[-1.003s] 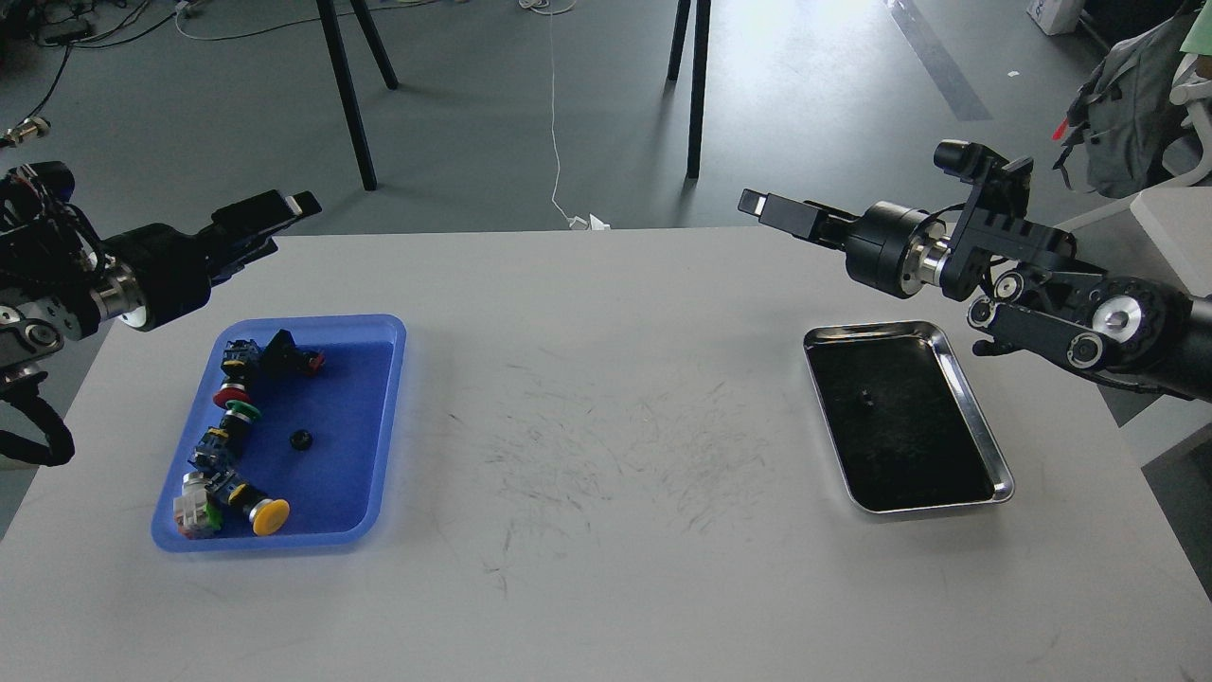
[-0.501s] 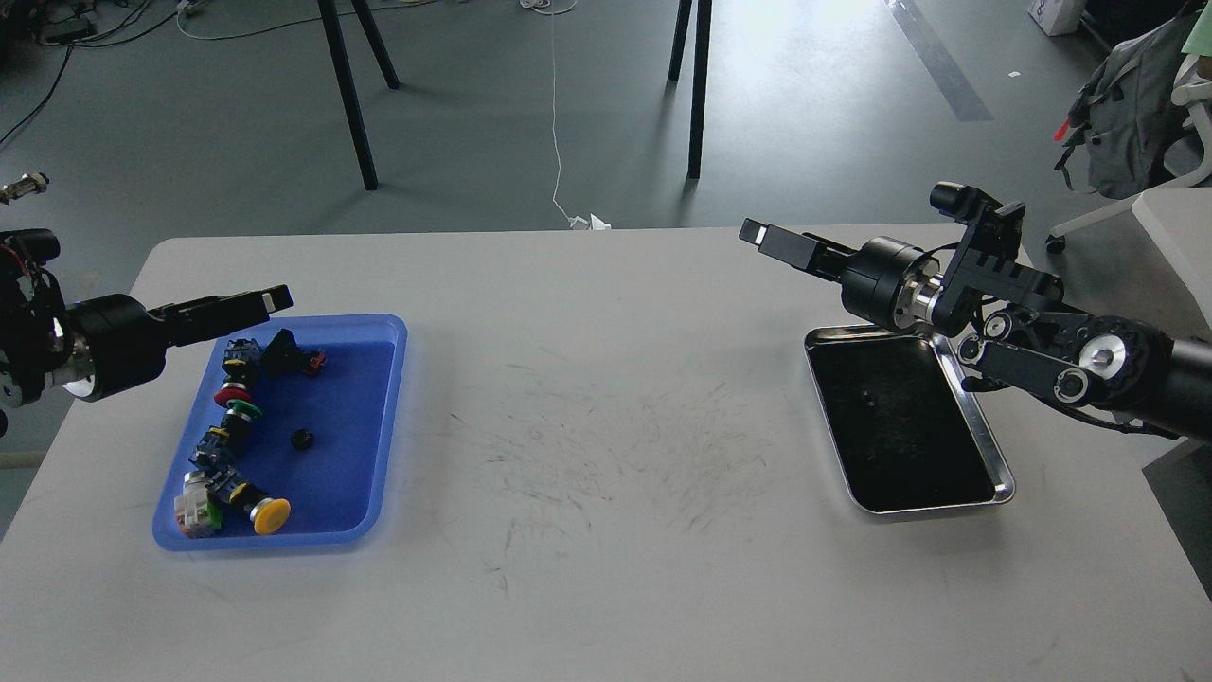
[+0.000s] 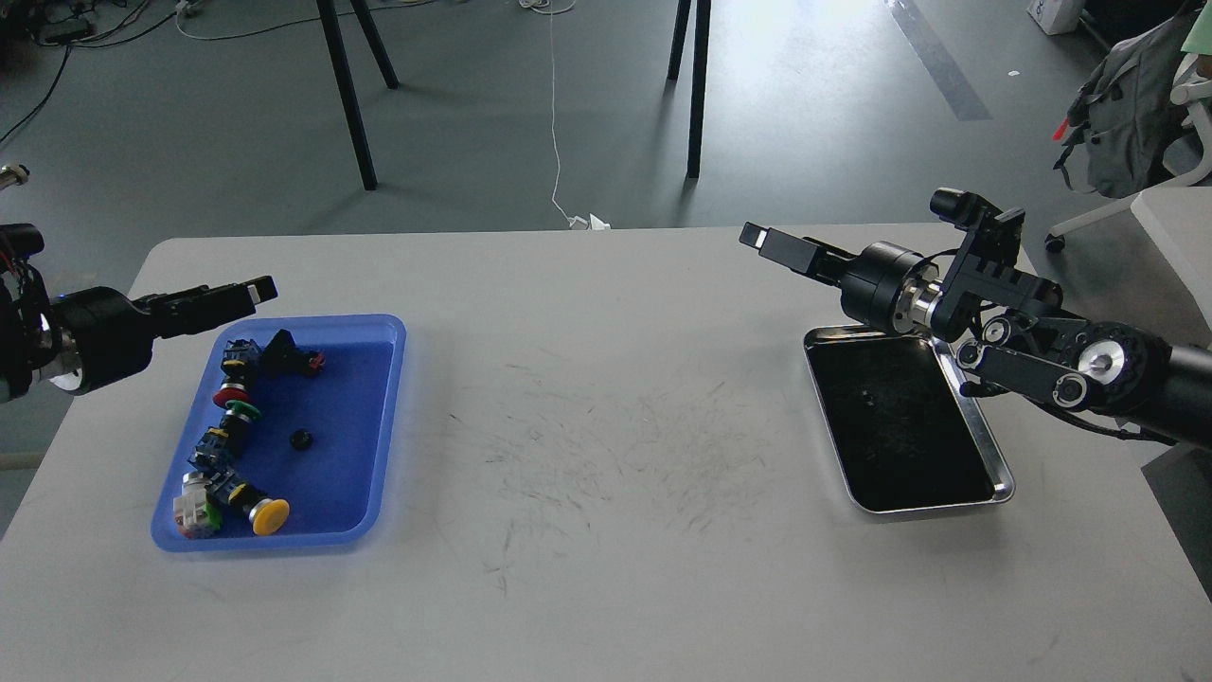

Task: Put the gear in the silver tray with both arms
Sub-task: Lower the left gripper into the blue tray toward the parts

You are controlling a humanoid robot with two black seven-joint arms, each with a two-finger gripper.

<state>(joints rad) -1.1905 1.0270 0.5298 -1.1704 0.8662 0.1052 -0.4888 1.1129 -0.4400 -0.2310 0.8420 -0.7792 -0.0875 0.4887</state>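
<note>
Head view: small black gear (image 3: 301, 439) lies in blue tray (image 3: 383, 417), below and right of left gripper (image 3: 254, 289). Silver tray (image 3: 985, 445) sits below right gripper (image 3: 762, 239). Finger states cannot be told.

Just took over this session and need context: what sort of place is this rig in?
Probably a robotics lab or workshop: grey floor with loose cables, black stand legs, a scuffed white table.

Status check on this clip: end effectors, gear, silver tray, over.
Left end effector above blue tray corner, right end effector beyond silver tray; finger states unclear. Gear in blue tray. Nothing blocking.
</note>
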